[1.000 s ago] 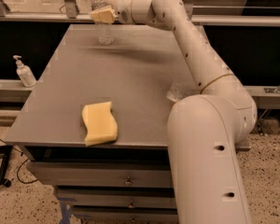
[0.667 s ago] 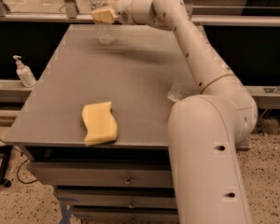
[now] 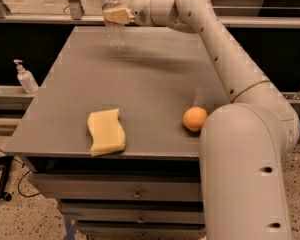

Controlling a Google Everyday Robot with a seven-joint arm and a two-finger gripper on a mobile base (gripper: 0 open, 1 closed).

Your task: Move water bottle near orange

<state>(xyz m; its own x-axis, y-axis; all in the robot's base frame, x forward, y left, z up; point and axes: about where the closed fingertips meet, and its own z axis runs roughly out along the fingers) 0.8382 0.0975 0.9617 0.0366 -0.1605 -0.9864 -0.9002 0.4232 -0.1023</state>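
Note:
The water bottle (image 3: pixel 113 28) is clear ribbed plastic with a white cap. It stands upright near the far edge of the grey table (image 3: pixel 140 84). My gripper (image 3: pixel 116 15) is at the far end of the table, its pale fingers closed around the bottle's upper part. The orange (image 3: pixel 195 118) is small and round. It lies near the table's front right, right beside my arm's large white link (image 3: pixel 245 174), far from the bottle.
A pale yellow wavy-edged sponge (image 3: pixel 106 131) lies near the table's front edge, left of the orange. A small white pump dispenser bottle (image 3: pixel 25 77) stands on a ledge left of the table. Drawers sit under the tabletop.
The arm has shifted so the orange now shows beside it. The gripper and bottle stay at the far end of the table.

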